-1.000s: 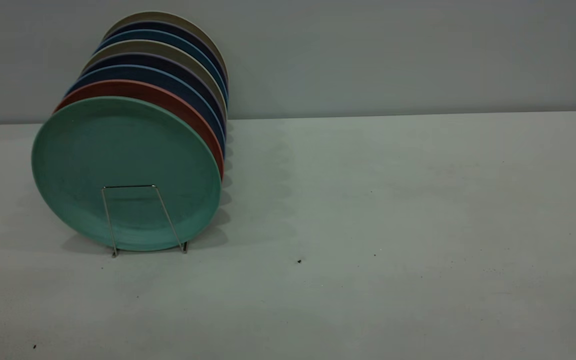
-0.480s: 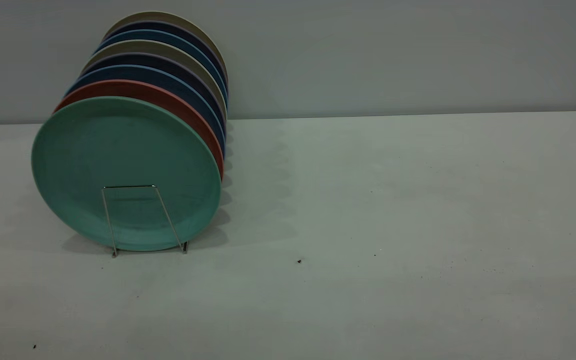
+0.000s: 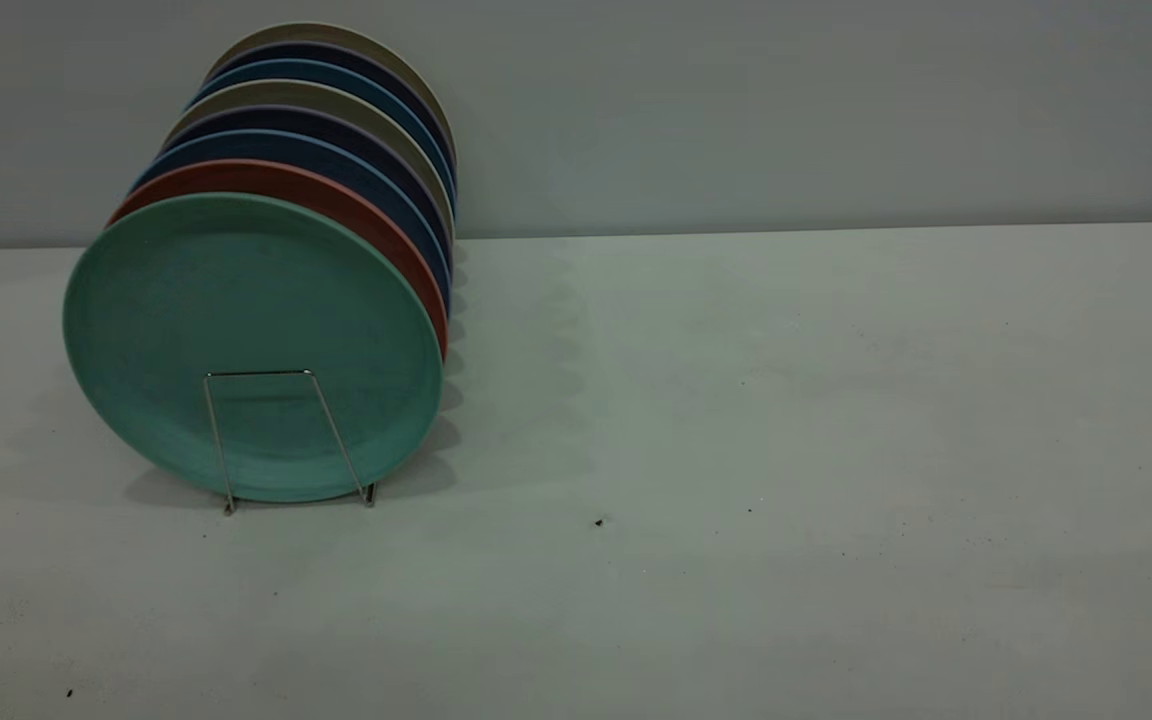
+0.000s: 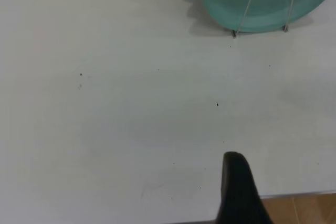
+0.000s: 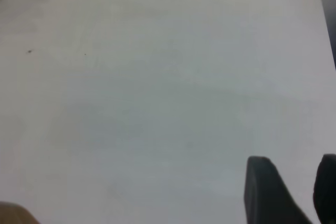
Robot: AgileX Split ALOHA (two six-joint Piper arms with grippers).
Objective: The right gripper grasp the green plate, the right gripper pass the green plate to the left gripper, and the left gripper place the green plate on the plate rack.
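Standing in plate rack [image 3: 281, 440]: green plate [image 3: 236, 330] | right tool [image 5: 291, 184] parted, empty

From outside I see neither arm. The green plate [image 3: 236, 330] covers nearly all of the pink plate [image 3: 356, 205] and the blue plates [image 3: 336, 165] behind it, leaving only rim slivers, and it hides all of the plate rack [image 3: 276, 435] but the front loop. My left wrist camera cuts the plate off at the edge and shows one finger [image 4: 236, 192] of the left gripper. The right gripper [image 5: 291, 192] shows two blurred finger stubs, cut off.
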